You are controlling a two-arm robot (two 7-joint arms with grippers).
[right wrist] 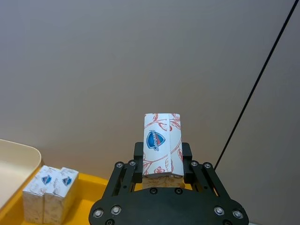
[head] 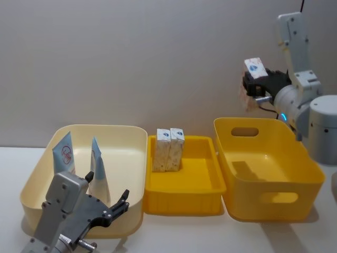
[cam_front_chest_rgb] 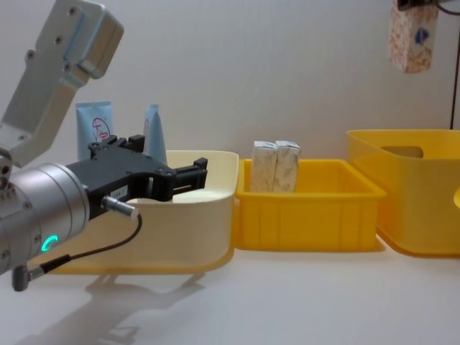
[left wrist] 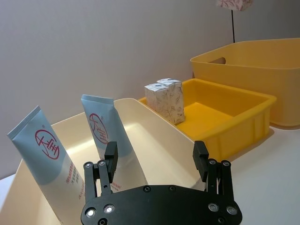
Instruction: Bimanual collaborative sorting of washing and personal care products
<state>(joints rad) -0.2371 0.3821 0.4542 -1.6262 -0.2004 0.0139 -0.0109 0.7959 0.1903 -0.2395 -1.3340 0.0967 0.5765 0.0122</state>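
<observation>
Closest to me, at the lower left of the head view, the left gripper (head: 118, 205) hangs over the near rim of the cream bin (head: 131, 137). Its jaws are apart with nothing between them. From its wrist camera I look past both black fingers (left wrist: 111, 152) into that bin.

Two light-blue tubes (head: 64, 153) stand inside the cream bin, upright in its left and middle parts. The nearer-left one shows a red round logo, and so does the second tube (head: 97, 163) just to its right. In the chest view they rise above the bin's rim at the left, behind the gripper.

Next, in the middle of the frame, I have the shallow yellow tray (head: 200, 184), touching the cream bin's right side. Two patterned packs (head: 169, 149) stand upright side by side, touching, at the tray's back left corner.

To the right of the tray sits the large yellow bin (head: 263, 158) with handle slots, on the white table (head: 174, 232).

Farthest off, at the upper right of the head view, the right gripper (head: 256, 83) is held high above the large yellow bin. Its jaws are clamped on a third pack (right wrist: 161, 140), cream with red floral print and a blue shield mark, against the plain grey wall (head: 131, 52).
</observation>
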